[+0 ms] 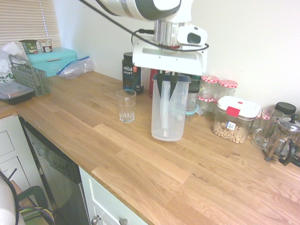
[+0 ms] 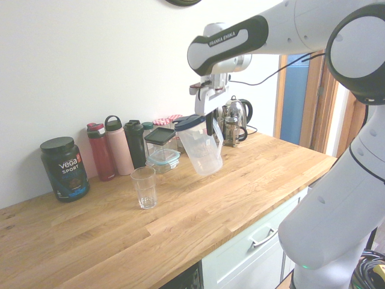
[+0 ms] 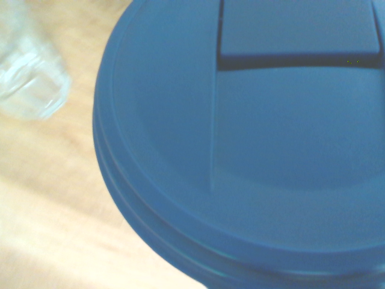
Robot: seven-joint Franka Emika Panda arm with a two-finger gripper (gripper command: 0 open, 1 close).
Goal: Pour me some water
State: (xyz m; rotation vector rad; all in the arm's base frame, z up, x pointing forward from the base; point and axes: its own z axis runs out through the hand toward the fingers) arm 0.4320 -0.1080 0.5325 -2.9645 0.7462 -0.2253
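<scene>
The gripper [image 2: 212, 123] is clamped on the jug [image 2: 201, 149], tilted above the counter [image 2: 252, 180]; pouring from here may miss the glass [image 2: 144, 187], which stands apart.

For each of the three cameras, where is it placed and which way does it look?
First exterior view: above the counter's front edge, facing the wall; the wrist and the tool come down on the pitcher's handle.
Second exterior view: from the opposite end of the counter, looking along it; most of the white arm shows.
Wrist view: straight down on the pitcher's blue lid, the glass beside it; no robot parts visible.
Shared: both exterior views show pitcher, glass and the Vega tub.
</scene>
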